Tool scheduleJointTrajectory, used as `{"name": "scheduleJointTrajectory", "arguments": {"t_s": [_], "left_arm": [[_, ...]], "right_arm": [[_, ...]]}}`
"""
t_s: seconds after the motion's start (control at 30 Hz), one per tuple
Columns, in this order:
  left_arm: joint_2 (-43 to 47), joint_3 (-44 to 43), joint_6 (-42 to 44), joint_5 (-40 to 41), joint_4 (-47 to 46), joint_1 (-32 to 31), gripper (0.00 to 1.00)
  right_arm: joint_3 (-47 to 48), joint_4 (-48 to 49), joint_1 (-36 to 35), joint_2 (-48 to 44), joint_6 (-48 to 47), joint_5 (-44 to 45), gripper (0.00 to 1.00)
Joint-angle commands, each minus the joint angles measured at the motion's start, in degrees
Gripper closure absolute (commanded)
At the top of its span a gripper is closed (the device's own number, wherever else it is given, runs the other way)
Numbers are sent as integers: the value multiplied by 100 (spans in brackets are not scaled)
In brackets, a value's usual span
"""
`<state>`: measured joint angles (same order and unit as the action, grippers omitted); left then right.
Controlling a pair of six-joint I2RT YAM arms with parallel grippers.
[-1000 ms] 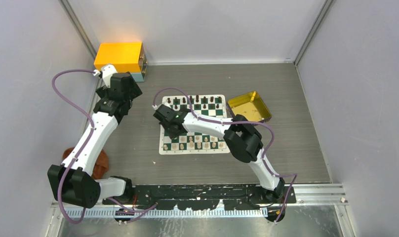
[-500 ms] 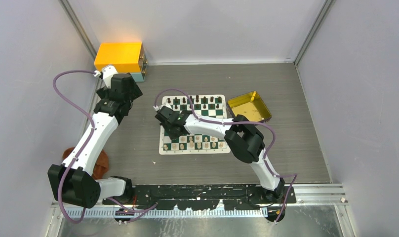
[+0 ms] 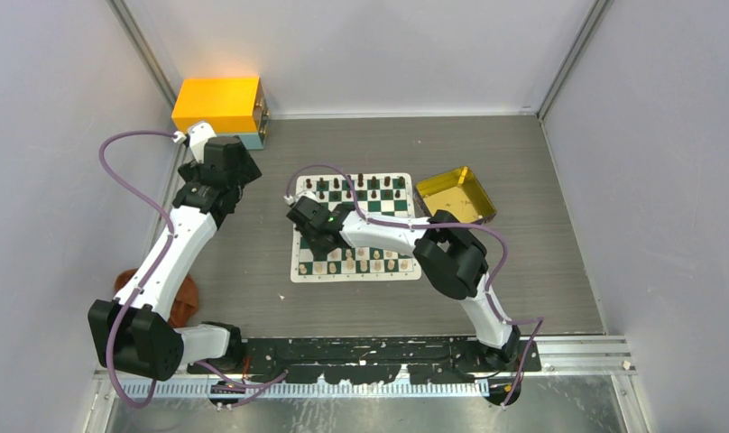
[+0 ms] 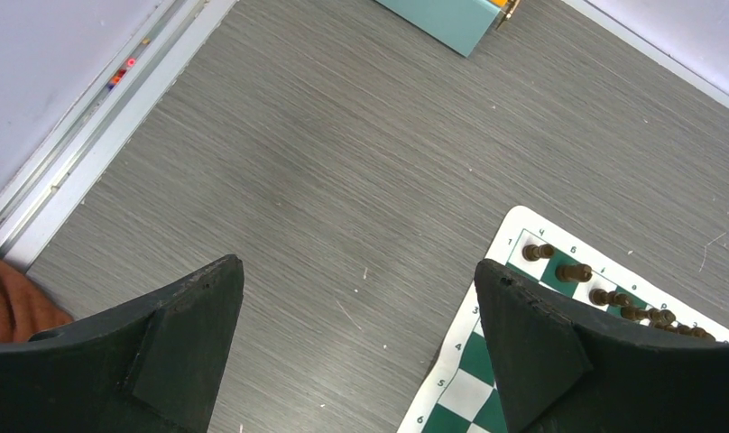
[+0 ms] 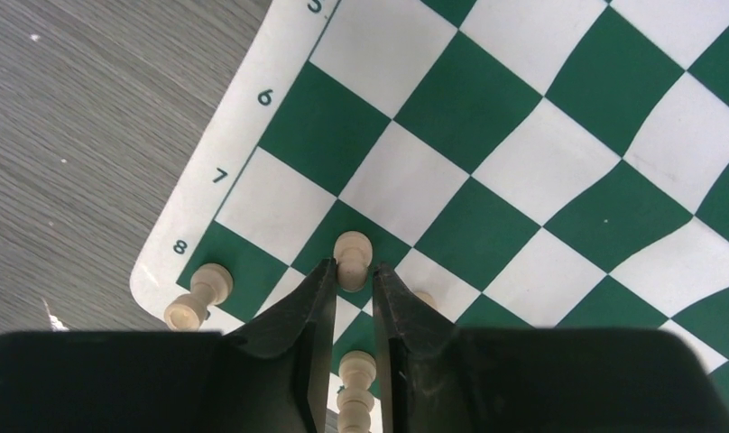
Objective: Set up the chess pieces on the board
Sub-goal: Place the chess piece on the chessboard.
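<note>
Orange box (image 3: 218, 104): out past the board's (image 3: 295, 269) far-left corner, well apart from it.
Left gripper (image 4: 356, 271): off the board's left side, hanging over bare grey table (image 4: 343, 135). Jaws flung wide, nothing between them!
Board: green and white checks, lying flat, with its left edge and corner showing in both wrist views.
Dark pieces (image 3: 361, 189): standing in line along the board's far edge. The left wrist view catches a few (image 4: 573, 271) at the board's far-left corner.
Right gripper (image 5: 354, 271): down low over the board's near-left corner, jaws drawn narrow.
Cream pawn (image 5: 352, 254): upright on the green square diagonally in from the board's corner square, its stem right between the two fingertips. Pinched or merely flanked? I cannot tell.
Corner piece (image 5: 198, 298): cream, on the board's corner square, next to the printed 8.
Cream pieces (image 3: 361, 264): ranked along the board's near edge, in the two nearest rows.
Gold tray (image 3: 456, 197): just off the board's far-right corner.
</note>
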<state>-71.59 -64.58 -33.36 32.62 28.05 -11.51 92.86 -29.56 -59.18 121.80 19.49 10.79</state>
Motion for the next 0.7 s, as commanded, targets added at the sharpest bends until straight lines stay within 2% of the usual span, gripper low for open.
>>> {"name": "scheduleJointTrajectory", "arguments": {"t_s": [0.0, 0.17, 0.67], "left_arm": [[155, -11, -107, -10, -199, 31, 1], [146, -50, -114, -19, -200, 31, 1], [167, -135, -111, -10, -165, 35, 1]], "right_arm": [[-23, -97, -21, -362, -13, -7, 71], [21, -138, -31, -416, -67, -6, 65], [414, -310, -71, -665, -173, -103, 63]]}}
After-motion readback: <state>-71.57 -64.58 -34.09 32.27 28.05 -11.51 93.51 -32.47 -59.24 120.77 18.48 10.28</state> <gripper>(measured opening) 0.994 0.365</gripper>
